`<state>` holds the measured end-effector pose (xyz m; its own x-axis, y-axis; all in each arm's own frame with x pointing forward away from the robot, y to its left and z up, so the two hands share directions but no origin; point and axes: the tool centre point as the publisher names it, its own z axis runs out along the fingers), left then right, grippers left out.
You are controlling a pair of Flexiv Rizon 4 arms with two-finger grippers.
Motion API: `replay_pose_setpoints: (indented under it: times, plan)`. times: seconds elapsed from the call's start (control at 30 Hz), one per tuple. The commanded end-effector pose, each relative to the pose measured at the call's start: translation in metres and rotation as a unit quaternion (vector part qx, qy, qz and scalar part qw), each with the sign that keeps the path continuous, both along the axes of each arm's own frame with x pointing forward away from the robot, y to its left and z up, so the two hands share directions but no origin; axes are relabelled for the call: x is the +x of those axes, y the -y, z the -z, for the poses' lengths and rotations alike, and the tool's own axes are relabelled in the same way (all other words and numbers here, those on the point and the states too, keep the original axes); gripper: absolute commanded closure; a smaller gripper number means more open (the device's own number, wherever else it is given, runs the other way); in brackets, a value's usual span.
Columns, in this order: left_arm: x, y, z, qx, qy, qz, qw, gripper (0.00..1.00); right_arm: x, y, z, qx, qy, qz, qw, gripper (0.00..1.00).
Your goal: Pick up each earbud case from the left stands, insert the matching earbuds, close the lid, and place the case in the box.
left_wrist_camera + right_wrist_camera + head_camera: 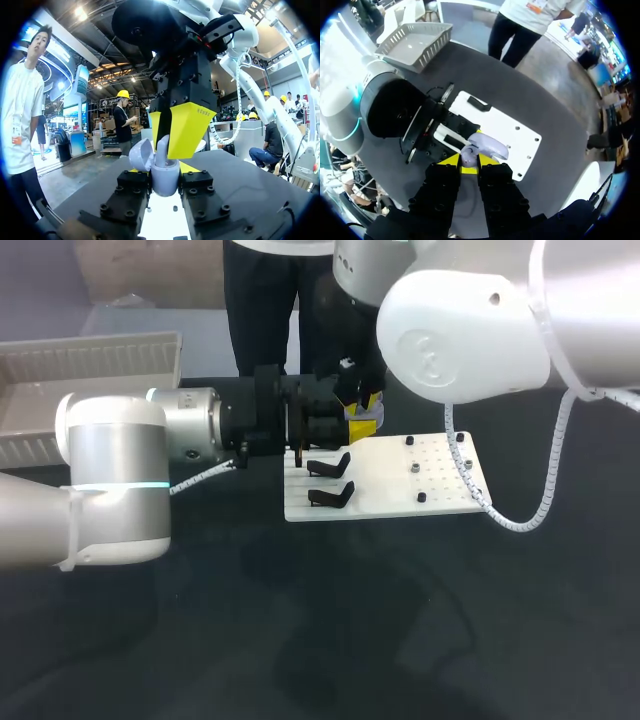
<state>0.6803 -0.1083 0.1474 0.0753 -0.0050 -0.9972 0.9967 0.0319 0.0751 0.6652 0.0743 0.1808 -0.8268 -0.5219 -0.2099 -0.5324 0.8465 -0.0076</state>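
**Lavender case clamped by one gripper, the other at its mouth**

We find the left gripper (165, 175) closed on the earbud case (165, 182), one finger on each side of its body, with the case upright between them. Its lid (141, 154) stands open, tipped back to one side. The right gripper (168, 149) points down from above onto the open case. Its yellow fingers are drawn narrow around a pale earbud (162, 146), whose lower end is at the case's mouth; we cannot tell whether it is seated. The right wrist view shows the same pairing from above: yellow tips close together, the case just ahead of them, and the other gripper's black fingers beside it.

We record the left arm (110, 480) entering from the left and lying nearly level over the table (300, 630), wrist pointed toward the middle. The right arm (470, 330) enters from the upper right, its large joint housing high over the scene and its wrist turned steeply downward. The two grippers meet above the far left corner of the white board (380, 502).

On the board's left part, just nearer to us than the grippers, we note two black stands (330, 465), one behind the other. Small dark pegs (414, 469) dot its right part. A white cable (520, 522) from the right arm loops past the board's right edge. The grey box (90, 342) sits at the table's far left, well apart from the case.
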Motion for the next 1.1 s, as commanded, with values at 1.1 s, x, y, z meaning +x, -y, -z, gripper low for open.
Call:
replay_pose_setpoints:
  times: [1.1]
  plan:
    - [-0.0014,0.0009,0.0000,-0.003,0.003,-0.003,1.000,1.00,-0.0010,-0.0015,-0.0010,-0.019,-0.004,0.016,1.000,0.70]
